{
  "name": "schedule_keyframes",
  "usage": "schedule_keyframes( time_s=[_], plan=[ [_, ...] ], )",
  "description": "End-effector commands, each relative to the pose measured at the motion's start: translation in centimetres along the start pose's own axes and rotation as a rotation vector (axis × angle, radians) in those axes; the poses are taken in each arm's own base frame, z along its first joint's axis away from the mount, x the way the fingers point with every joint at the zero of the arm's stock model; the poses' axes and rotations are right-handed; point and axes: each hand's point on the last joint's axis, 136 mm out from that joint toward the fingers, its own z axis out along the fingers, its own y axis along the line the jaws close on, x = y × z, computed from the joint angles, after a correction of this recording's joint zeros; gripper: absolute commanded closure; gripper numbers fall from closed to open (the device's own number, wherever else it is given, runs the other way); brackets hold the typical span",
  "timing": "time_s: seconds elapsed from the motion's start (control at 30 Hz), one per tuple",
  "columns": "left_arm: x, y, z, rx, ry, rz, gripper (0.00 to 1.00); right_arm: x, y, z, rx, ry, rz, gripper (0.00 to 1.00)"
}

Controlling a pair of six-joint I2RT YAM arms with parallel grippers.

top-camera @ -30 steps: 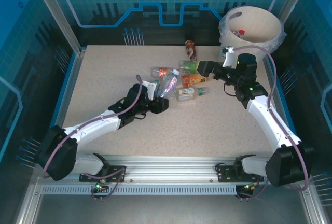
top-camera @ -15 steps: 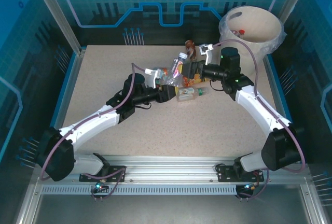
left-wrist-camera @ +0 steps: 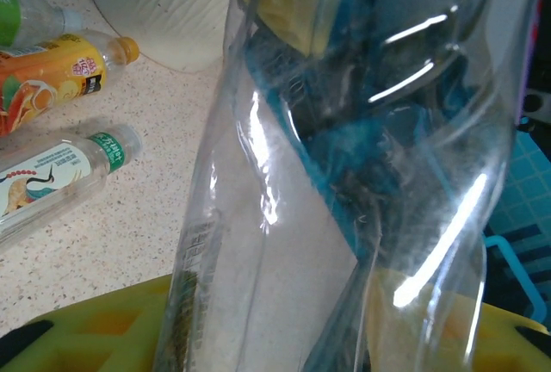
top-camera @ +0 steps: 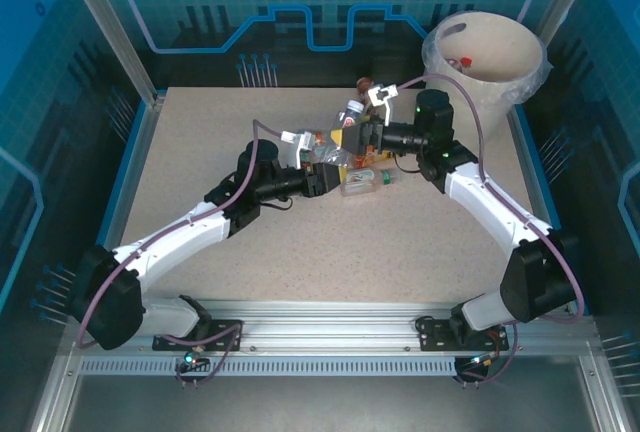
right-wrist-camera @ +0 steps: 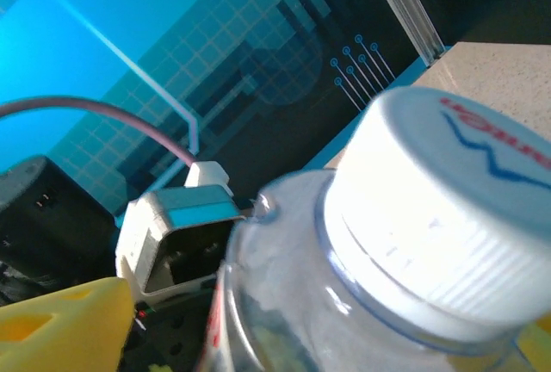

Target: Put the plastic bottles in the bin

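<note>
My right fingers (right-wrist-camera: 52, 329) have swung up to the clear bottle (left-wrist-camera: 344, 174) that my left fingers (left-wrist-camera: 86, 337) pinch aloft, likely for handover; whether the right ones grip, I cannot tell.

I read the top external view from above and behind the arm bases, looking down over the table (top-camera: 200, 152). The left wrist camera faces along the table, almost against a clear bottle (left-wrist-camera: 344, 174) — the right wrist camera sits equally close at its white cap (right-wrist-camera: 430, 208). All three share that bottle.
</note>
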Motion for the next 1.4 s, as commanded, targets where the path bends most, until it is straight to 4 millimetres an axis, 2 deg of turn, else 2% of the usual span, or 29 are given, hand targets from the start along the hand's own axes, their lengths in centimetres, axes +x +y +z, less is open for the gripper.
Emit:
schedule_keyframes(
  time_s=[0.0,0.1,0.27,0.5,0.6,0.7,0.87,1.17,1.23,1.37],
  plan=[
    [-1.3,-1.4,0.3,0.047,-0.024,-0.001,0.53,-0.2,1.8,0.6,-0.057,0.021,-0.031,0.2],
    [-1.3,-1.1,0.5,0.043,-0.027,-0.012,0.53,-0.2,1.7,0.7,-0.053,0.017,-0.027,0.23],
    [-1.1,-0.5,0.8,0.026,-0.02,-0.025,0.52,-0.1,1.6,0.9,-0.066,0.038,-0.01,0.35],
    [-0.7,0.2,1.0,0.005,-0.008,-0.03,0.47,-0.3,1.0,1.1,-0.044,0.027,0.005,0.47],
    [-0.5,0.6,0.9,-0.023,-0.003,-0.032,0.4,-0.4,0.5,1.0,-0.016,0.015,0.011,0.5],
    [-0.5,0.7,0.7,-0.039,0.0,-0.023,0.25,-0.4,0.0,0.8,0.024,0.006,0.012,0.52],
    [-0.1,1.5,-0.1,-0.101,0.013,0.004,0.14,-0.3,-1.1,0.2,0.11,-0.002,0.01,0.55],
    [-0.9,3.0,-1.9,-0.214,-0.041,0.045,0.05,-1.3,-3.2,-2.3,0.308,-0.039,-0.03,0.57],
    [-1.2,3.7,-2.6,-0.256,-0.069,0.044,0.02,-1.6,-3.9,-3.2,0.379,-0.047,-0.04,0.57],
    [-1.8,5.1,-4.2,-0.321,-0.125,0.035,0.01,-2.9,-5.7,-5.7,0.533,-0.08,-0.043,0.57]
  ],
)
